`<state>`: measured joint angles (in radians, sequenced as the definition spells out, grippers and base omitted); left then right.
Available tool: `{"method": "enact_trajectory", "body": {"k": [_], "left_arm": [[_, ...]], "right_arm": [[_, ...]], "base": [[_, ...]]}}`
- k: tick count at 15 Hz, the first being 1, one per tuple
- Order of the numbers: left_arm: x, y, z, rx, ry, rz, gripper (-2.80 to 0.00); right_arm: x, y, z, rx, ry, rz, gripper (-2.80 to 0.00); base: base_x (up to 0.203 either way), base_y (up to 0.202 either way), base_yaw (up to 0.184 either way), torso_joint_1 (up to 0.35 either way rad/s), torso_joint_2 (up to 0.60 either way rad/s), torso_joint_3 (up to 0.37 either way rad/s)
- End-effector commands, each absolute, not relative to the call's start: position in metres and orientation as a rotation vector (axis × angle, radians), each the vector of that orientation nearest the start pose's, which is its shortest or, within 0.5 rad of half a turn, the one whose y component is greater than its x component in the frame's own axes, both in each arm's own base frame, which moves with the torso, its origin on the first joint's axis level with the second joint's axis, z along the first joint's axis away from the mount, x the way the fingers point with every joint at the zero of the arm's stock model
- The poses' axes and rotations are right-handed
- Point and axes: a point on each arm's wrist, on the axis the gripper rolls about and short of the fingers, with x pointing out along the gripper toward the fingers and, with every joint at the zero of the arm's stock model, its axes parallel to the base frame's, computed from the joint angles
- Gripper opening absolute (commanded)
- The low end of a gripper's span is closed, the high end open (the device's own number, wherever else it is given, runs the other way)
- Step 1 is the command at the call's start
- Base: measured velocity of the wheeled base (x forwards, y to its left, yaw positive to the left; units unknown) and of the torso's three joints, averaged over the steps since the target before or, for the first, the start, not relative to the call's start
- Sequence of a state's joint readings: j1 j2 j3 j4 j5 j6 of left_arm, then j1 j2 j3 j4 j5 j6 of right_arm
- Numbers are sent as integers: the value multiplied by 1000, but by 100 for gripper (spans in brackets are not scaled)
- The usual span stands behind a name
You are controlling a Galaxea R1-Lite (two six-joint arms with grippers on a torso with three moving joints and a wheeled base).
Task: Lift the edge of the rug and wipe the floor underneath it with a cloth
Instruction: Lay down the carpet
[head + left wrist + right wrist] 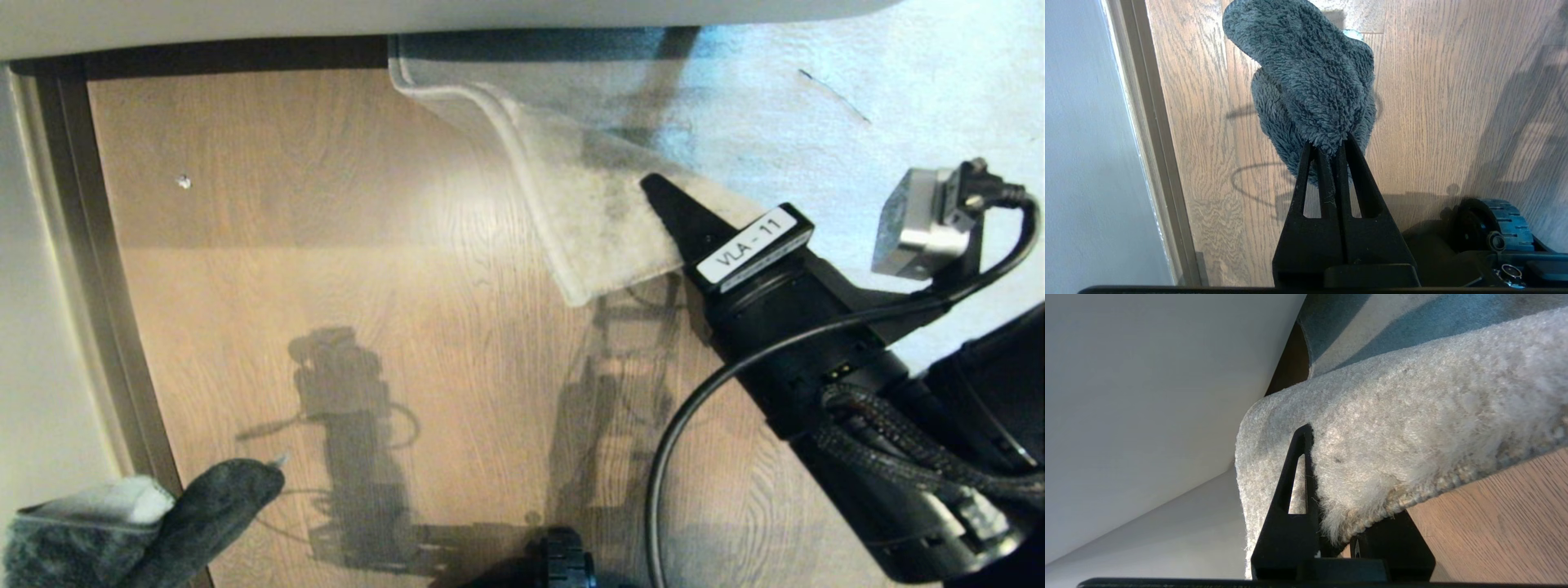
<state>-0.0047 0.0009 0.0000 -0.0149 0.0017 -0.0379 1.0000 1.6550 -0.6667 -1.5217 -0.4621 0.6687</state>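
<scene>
Near the wall, the right hand [1331, 522] pinches the rug edge [571, 237], raised so the floor [326, 245] beneath shows; the left hand [1327, 151] clamps the cloth [1310, 81] above bare boards, ready to wipe.

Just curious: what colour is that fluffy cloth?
Dark grey cloth, with a lighter grey side; the left wrist view shows it best.
</scene>
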Motion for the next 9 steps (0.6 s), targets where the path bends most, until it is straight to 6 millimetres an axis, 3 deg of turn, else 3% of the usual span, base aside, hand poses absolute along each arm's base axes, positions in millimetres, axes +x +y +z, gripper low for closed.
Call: {"method": "enact_trajectory", "body": {"k": [1,8,9], "left_arm": [[-23,0,77,-38,-15,-3,-280],[-23,0,77,-38,-15,-3,-280],[-23,0,77,-38,-15,-3,-280]], "right_arm": [[153,220,249,1034,-246,660,-280],[157,226,245,1049,-229,661,-280],[158,227,244,1049,-225,661,-162]], "base": [[0,0,0,0,0,0],[0,0,0,0,0,0],[0,0,0,0,0,0]]}}
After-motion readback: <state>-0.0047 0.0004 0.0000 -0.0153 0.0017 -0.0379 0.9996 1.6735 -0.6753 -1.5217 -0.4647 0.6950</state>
